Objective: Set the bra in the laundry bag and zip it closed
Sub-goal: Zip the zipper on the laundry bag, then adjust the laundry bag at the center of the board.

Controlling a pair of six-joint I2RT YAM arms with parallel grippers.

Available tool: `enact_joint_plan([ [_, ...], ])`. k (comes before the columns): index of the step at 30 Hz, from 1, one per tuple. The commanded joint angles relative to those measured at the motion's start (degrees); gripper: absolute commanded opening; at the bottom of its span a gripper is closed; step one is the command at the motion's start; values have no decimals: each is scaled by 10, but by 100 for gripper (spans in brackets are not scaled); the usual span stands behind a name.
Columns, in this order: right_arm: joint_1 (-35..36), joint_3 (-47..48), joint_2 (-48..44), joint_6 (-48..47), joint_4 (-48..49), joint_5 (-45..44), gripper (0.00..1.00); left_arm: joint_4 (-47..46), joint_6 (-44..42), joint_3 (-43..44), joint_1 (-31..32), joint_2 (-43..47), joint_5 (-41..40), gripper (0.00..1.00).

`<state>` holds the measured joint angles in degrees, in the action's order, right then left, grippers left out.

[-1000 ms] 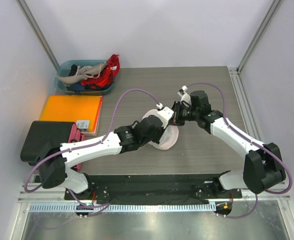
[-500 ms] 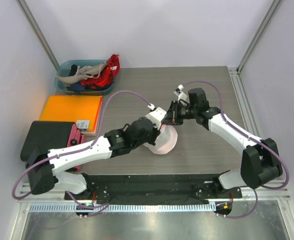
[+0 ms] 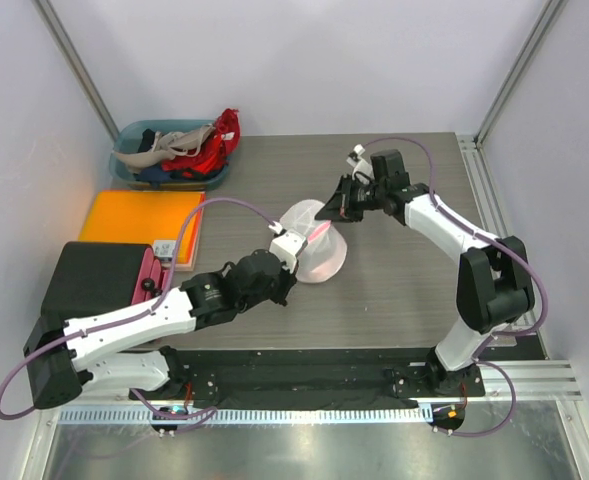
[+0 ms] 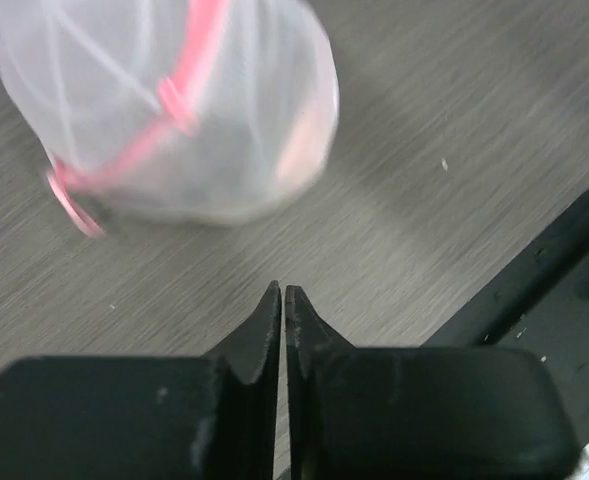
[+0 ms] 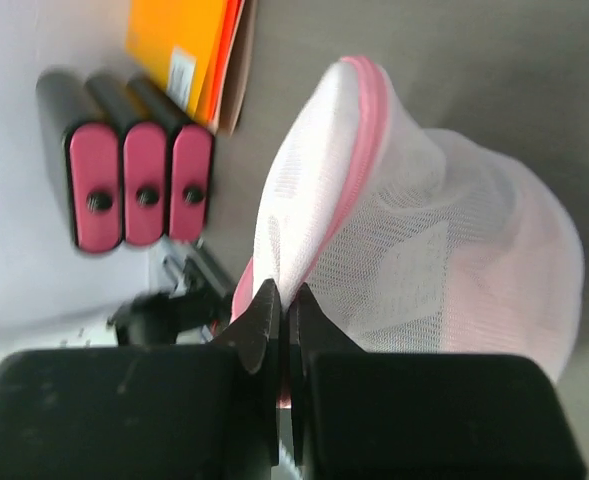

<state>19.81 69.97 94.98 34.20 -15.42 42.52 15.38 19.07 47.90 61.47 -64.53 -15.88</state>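
Laundry bag (image 3: 321,250) was found mid table (image 3: 414,290), one edge lifted. Right gripper (image 5: 284,296) was pinched on bag edge by pink zip. Left gripper (image 4: 283,293) was pressed together, empty, just beside bag. Bra (image 4: 304,150) judged inside. Zip state could not be told.

Grey wood-grain table (image 3: 404,290), laundry bag (image 3: 319,255) mid-table, teal bin (image 3: 134,132) at far-left corner, orange folder (image 3: 144,218) beside it

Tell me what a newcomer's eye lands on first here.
The white mesh laundry bag with pink zip trim, mid-table, pinched at its edge by the right gripper. The left gripper is shut and empty near it. At the back left, a teal bin heaped with clothes.
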Motion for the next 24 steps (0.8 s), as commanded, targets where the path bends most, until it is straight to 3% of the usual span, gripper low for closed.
enact_joint_plan([
  [1,-20,63,20,-24,14,-73,15,7,15,2,6,-7,8,0],
  [2,-17,78,27,-32,-7,-76,21,-2,22,6,6,-11,-7,0],
  [3,-12,79,23,-40,-47,-83,39,-7,34,11,6,-23,-22,0],
  [4,-4,74,12,-45,-60,-123,49,-12,35,22,6,-30,-20,0],
  [6,5,32,-42,-55,-70,-161,63,-33,27,32,6,-44,-11,0],
  [10,7,-15,-94,-80,-108,-225,75,-34,11,68,5,-79,-47,0],
  [13,5,-34,-130,-89,-129,-275,84,-29,-2,90,-6,-96,-58,22],
  [14,5,-37,-139,-90,-133,-296,85,-39,-9,93,-15,-101,-43,38],
  [17,4,-35,-165,-91,-151,-332,91,-61,-40,106,-30,-124,-28,50],
  [21,-2,-46,-182,-69,-163,-342,96,-63,-56,141,-57,-162,-28,56],
  [24,-1,-92,-199,34,-101,-308,96,-54,-29,145,-65,-159,-66,55],
])
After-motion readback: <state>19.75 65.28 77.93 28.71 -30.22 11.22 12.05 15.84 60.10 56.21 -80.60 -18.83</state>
